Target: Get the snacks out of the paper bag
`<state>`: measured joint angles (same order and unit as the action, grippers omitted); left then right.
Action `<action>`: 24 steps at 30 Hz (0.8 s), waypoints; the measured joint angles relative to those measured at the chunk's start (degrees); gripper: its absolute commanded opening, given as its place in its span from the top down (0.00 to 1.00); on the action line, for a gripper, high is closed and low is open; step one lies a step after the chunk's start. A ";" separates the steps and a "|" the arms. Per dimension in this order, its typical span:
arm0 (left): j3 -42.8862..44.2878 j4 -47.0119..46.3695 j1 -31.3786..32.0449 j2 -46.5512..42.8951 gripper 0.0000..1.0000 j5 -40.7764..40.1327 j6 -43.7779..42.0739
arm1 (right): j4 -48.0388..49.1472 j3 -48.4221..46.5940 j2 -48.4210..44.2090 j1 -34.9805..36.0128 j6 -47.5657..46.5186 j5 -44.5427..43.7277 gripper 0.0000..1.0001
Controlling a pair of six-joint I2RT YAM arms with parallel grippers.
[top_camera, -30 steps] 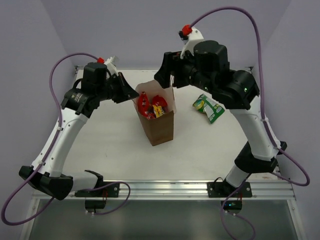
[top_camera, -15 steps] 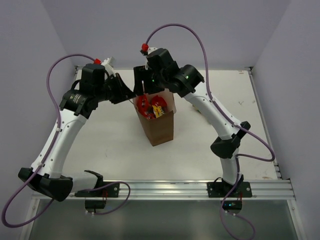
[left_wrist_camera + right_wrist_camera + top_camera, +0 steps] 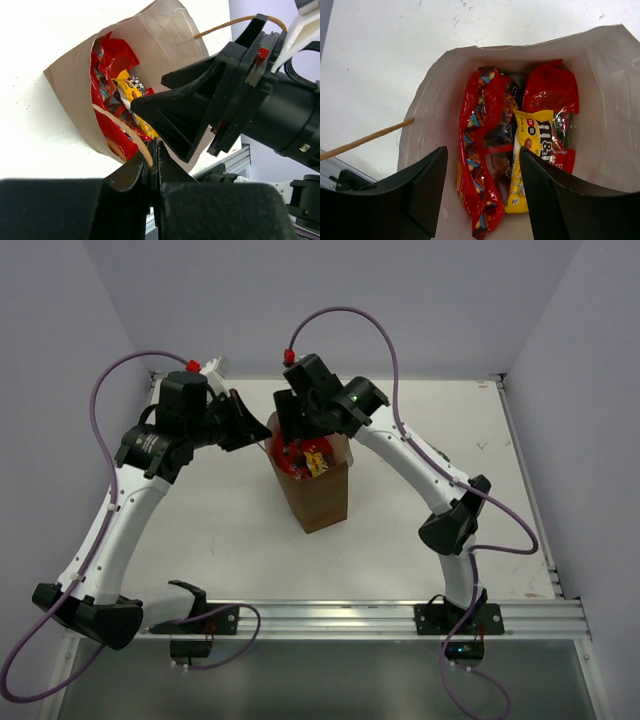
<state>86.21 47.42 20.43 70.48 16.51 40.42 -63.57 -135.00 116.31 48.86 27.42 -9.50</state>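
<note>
The brown paper bag stands upright mid-table with its mouth open. In the left wrist view my left gripper is shut on the bag's thin tan loop handle, at the near rim of the paper bag. Inside lie the snacks: a long red packet, a yellow packet and another red bag. My right gripper hangs open just over the bag's mouth, fingers either side of the long red packet, touching nothing. From above, the right gripper covers part of the opening.
The bag's other loop handle sticks out sideways past the pale inner wall. The white table has a raised back edge and a metal rail along the front. The left arm curves along the table's left side.
My right arm has come down and a little left to the bag's mouth, its jaws narrowing a little. The left gripper has kept its hold on the handle.
</note>
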 measured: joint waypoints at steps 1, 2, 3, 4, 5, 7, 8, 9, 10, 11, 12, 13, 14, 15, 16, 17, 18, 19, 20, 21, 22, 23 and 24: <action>0.00 0.00 0.00 -0.02 1.00 0.00 0.00 | 0.02 0.15 0.07 -0.13 -0.02 -0.02 0.38; 0.02 0.00 0.00 -0.02 1.00 0.00 -0.02 | 0.07 0.35 0.15 -0.22 -0.02 -0.02 0.38; 0.02 0.00 0.00 -0.02 1.00 0.00 -0.02 | 0.07 0.42 0.39 -0.33 -0.04 -0.02 0.38; 0.00 0.00 0.00 -0.02 1.00 0.00 -0.02 | 0.15 0.59 0.68 -0.44 -0.04 -0.02 0.37; 0.00 0.00 0.00 -0.02 1.00 0.00 -0.02 | 0.28 1.14 0.83 -0.46 -0.04 -0.09 0.37; 0.00 0.00 0.00 -0.02 1.00 0.00 -0.02 | 0.28 2.69 1.16 -0.52 -0.09 -0.72 0.37; 0.00 0.00 0.00 -0.02 1.00 0.00 -0.02 | 0.20 3.65 1.31 -0.52 -0.11 -1.42 0.37; 0.00 0.00 0.00 -0.02 1.00 0.02 -0.04 | 0.02 4.46 1.51 -0.55 -0.22 -2.03 0.37; -0.07 -0.04 0.00 -0.02 1.00 0.02 -0.04 | 0.00 5.22 1.64 -0.55 -0.31 -2.64 0.37; -0.26 -0.20 0.00 -0.02 1.00 0.07 -0.04 | -0.07 6.34 1.68 -0.57 -0.44 -3.34 0.37; -0.39 -0.26 0.00 -0.02 1.00 0.20 -0.04 | -0.22 7.45 1.68 -0.57 -0.50 -4.02 0.37; -0.57 -0.48 0.00 -0.02 1.00 0.33 -0.02 | -0.15 8.57 1.68 -0.57 -0.61 -4.74 0.37; -0.63 -0.66 0.00 -0.02 1.00 0.48 -0.02 | -0.28 9.73 1.68 -0.61 -0.70 -5.18 0.37; -0.63 -0.76 0.00 -0.02 1.00 0.63 -0.02 | -0.24 10.84 1.68 -0.68 -0.87 -5.68 0.37; -0.63 -0.92 0.00 -0.02 1.00 0.76 -0.02 | -0.20 11.98 1.68 -0.79 -0.96 -6.10 0.37; -0.63 -1.05 0.00 -0.02 1.00 0.85 -0.02 | -0.20 13.03 1.68 -0.92 -1.09 -6.38 0.37; -0.63 -1.07 0.00 -0.02 1.00 0.87 -0.02 | -0.15 13.86 1.68 -1.05 -1.16 -6.60 0.37; -0.63 -1.07 0.00 -0.02 1.00 0.90 -0.02 | -0.04 14.67 1.68 -1.20 -1.27 -6.60 0.37; -0.63 -1.07 0.00 -0.02 1.00 0.90 -0.02 | -0.02 15.21 1.68 -1.31 -1.33 -6.67 0.37; -0.63 -1.07 0.00 -0.02 0.99 0.92 -0.02 | 0.02 15.54 1.68 -1.33 -1.40 -6.67 0.37; -0.63 -1.07 0.00 -0.02 0.99 0.94 -0.02 | 0.20 15.80 1.68 -1.33 -1.42 -6.64 0.36; -0.63 -1.07 0.00 -0.02 0.99 1.01 -0.02 | 0.42 16.02 1.64 -1.36 -1.46 -6.62 0.35; -0.63 -1.07 0.00 -0.02 0.99 1.07 -0.02 | 0.66 16.28 1.60 -1.36 -1.49 -6.60 0.33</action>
<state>85.58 46.35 20.43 70.46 17.58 40.40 -62.92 -118.72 117.91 47.51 25.93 -16.10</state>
